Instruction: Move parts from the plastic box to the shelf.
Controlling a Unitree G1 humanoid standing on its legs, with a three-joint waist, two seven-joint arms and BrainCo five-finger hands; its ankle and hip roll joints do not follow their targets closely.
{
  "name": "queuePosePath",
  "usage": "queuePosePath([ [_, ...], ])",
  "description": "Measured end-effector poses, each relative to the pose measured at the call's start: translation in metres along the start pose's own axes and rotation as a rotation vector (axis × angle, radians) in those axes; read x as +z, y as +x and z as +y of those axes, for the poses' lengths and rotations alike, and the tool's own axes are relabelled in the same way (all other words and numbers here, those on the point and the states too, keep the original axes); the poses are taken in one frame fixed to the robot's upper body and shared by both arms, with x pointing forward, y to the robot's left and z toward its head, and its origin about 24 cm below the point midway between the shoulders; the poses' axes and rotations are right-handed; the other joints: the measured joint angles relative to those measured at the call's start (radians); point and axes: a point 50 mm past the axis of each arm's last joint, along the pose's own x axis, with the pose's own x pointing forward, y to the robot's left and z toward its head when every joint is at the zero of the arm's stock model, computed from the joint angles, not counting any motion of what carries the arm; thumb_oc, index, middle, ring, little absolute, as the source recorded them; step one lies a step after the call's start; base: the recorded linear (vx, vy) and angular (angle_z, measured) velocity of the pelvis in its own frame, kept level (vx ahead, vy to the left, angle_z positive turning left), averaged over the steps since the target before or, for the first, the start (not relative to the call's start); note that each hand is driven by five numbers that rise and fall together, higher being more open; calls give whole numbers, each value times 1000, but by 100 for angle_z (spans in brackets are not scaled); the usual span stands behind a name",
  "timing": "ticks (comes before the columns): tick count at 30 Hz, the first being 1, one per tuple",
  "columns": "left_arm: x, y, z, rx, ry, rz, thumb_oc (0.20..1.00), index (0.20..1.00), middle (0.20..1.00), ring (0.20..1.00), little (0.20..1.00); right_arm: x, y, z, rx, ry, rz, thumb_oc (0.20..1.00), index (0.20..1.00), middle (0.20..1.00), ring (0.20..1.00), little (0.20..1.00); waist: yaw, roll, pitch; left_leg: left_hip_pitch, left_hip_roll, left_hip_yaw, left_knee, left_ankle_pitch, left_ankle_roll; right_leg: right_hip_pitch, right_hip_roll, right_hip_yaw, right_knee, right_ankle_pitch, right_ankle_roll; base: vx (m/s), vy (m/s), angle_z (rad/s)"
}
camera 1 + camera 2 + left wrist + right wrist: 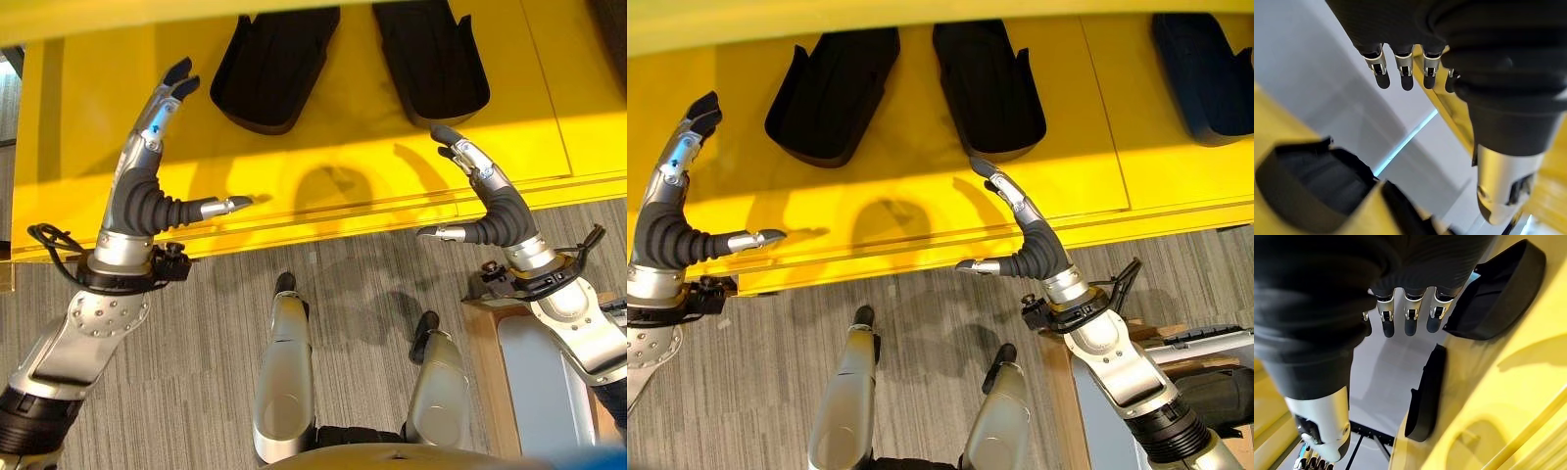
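Observation:
Two black moulded parts lie side by side on the yellow shelf (88, 108), a left part (274, 69) and a right part (431, 59). A third dark part (1205, 78) lies farther right on the shelf. My left hand (147, 196) is raised over the shelf's front left, open, fingers straight, holding nothing. My right hand (495, 211) stands open over the front edge, just below the right part, also holding nothing. Past the straight fingers (1400, 73) in the left wrist view is a black part (1308, 191). The right wrist view looks along the two black parts (1498, 293).
A pale grey box (544, 382) sits on a wooden surface (485, 372) at the lower right, under my right forearm. Grey striped carpet (196, 313) runs in front of the shelf's edge. A seam (544, 88) divides the shelf top at the right.

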Motion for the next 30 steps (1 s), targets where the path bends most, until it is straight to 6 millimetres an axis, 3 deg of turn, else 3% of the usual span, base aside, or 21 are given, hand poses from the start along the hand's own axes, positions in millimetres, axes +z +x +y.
queuePosePath([
  [3,-3,19,-4,-22,151,-85,1000,1000,1000,1000,1000,-1,1,0,-5,15,0,1000,1000,1000,1000,1000,-16,-1,0,-1,1,2,17,-7,-3,1,0,2,7,0,-1,-1,13,-4],
  [7,-11,28,-11,-112,371,-150,1000,1000,1000,1000,1000,-5,1,5,-20,51,6,1000,1000,1000,1000,1000,-51,-3,-1,-14,13,4,45,-26,-4,-7,8,5,12,-4,-6,-10,14,-8],
  [12,-18,34,-20,-172,515,-188,1000,1000,1000,1000,1000,-6,1,8,-11,60,11,1000,1000,1000,1000,1000,-80,-6,-2,-22,19,9,55,-32,-7,-21,15,16,11,-4,-9,4,7,-7],
  [22,-59,33,-16,-199,667,-42,1000,1000,1000,1000,1000,-7,2,10,-22,110,9,1000,1000,1000,1000,1000,-91,-22,-2,-40,31,9,68,-35,-12,-47,29,29,31,-1,-4,0,1,-2],
  [30,-77,28,-15,-154,680,90,1000,1000,1000,1000,1000,-13,1,11,-26,117,30,1000,1000,1000,1000,1000,-102,-39,-3,-57,33,11,77,-39,-12,-66,34,39,28,-3,-11,6,0,-1],
])
